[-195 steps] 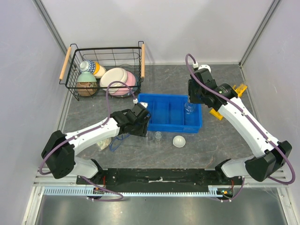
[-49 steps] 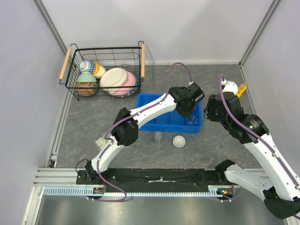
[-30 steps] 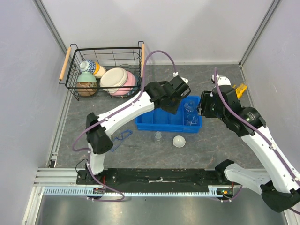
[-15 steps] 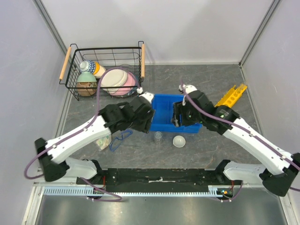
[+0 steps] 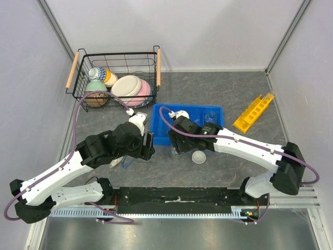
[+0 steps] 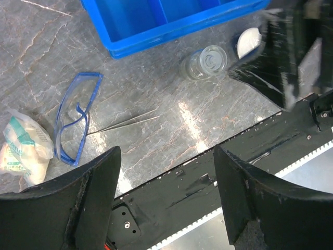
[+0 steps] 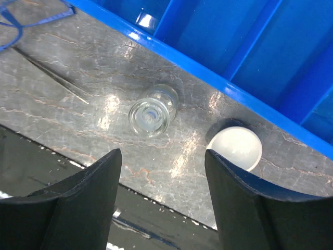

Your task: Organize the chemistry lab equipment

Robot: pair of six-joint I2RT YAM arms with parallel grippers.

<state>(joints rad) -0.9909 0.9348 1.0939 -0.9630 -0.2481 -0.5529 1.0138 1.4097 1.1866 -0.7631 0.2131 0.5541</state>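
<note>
The right gripper [image 5: 176, 141] has swung left from the blue plastic tray [image 5: 156, 110] and now hovers, fingers spread, over the small clear glass jar [image 7: 151, 112] standing just outside the tray's near rim. The left gripper [image 5: 147, 147], jaws also parted and empty, has drawn back. The jar looks to be the next pick.

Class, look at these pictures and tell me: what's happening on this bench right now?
A robot is tidying lab equipment. Neither gripper holds anything: the right gripper hovers open over a small glass jar and white domed dish on the table beside the blue tray; the left gripper is open nearby. Two glass vessels sit in the tray; the yellow rack lies apart.
</note>
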